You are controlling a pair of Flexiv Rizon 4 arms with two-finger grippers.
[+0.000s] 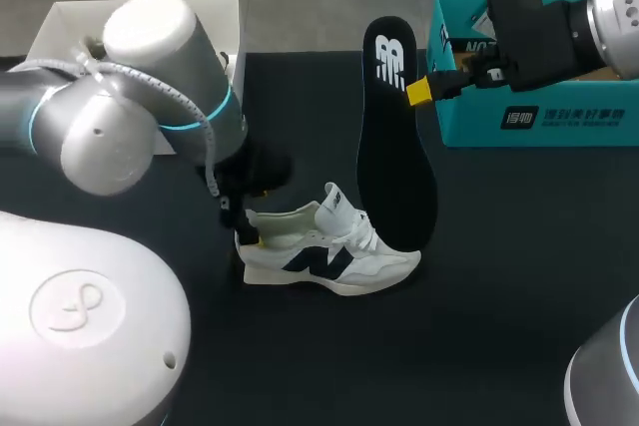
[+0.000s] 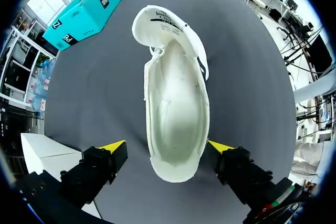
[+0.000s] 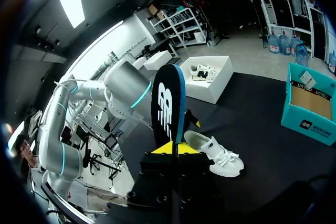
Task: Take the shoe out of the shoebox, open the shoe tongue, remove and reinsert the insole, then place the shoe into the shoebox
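While clamped on the side edge of the black insole (image 3: 165, 103), holds it out over the table with the right gripper (image 3: 175, 149), both yellow fingertips (image 3: 160, 149) pressed against it from two sides. Shows the insole's white logo just ahead of those fingertips, with the blue rim turned nearly edge-on. No telling about contact between the insole's far end and the dark table (image 1: 519, 296). Finds the white shoe (image 1: 329, 256) ahead of and below the right gripper, standing on its sole on the table, and the open teal shoebox (image 1: 539, 97) off to that gripper's side, well apart from the shoe. Straddles the shoe's heel with the left gripper (image 2: 167, 148), fingers spread wide: one yellow tip very near the heel, the other with a clear gap, so pinching nothing. Looks from there straight down into the shoe's mouth, pale and bare inside, with the tongue (image 2: 157, 22) folded forward at the far end from the gripper. Has a white box (image 2: 47, 153) just beside and behind one of the left gripper's fingers, on the side away from the shoe.
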